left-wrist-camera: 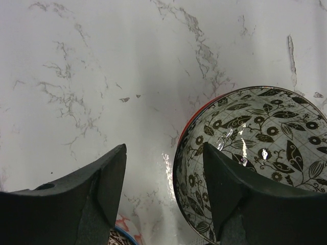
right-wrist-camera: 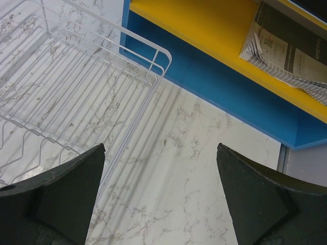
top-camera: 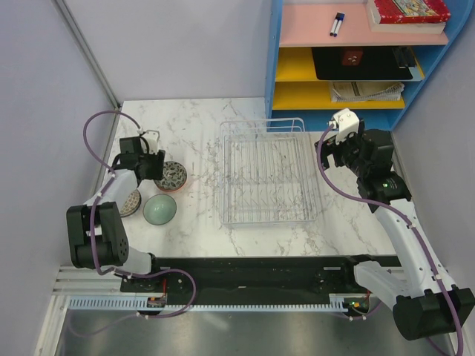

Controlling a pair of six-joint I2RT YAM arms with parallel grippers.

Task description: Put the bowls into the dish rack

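Note:
A bowl with a black leaf pattern inside and a red outside [left-wrist-camera: 265,138] stands on the marble table at the far left [top-camera: 173,177]. My left gripper [left-wrist-camera: 163,168] hangs over its left rim, one finger [left-wrist-camera: 230,189] inside the bowl and the other over bare table. The jaws are open, with a gap on both sides of the rim. A plain pale green bowl [top-camera: 159,209] and a brown-patterned bowl [top-camera: 131,202] sit nearer the arm bases. The dish rack [top-camera: 267,174] stands mid-table with no bowl in it. My right gripper [right-wrist-camera: 161,168] is open and holds nothing, just right of the rack [right-wrist-camera: 61,87].
A blue shelf unit [top-camera: 282,44] stands at the far right, with papers [right-wrist-camera: 286,46] on its yellow shelf and books and pens higher up. The edge of a blue-rimmed bowl [left-wrist-camera: 122,236] shows under my left fingers. A wall runs along the table's left side.

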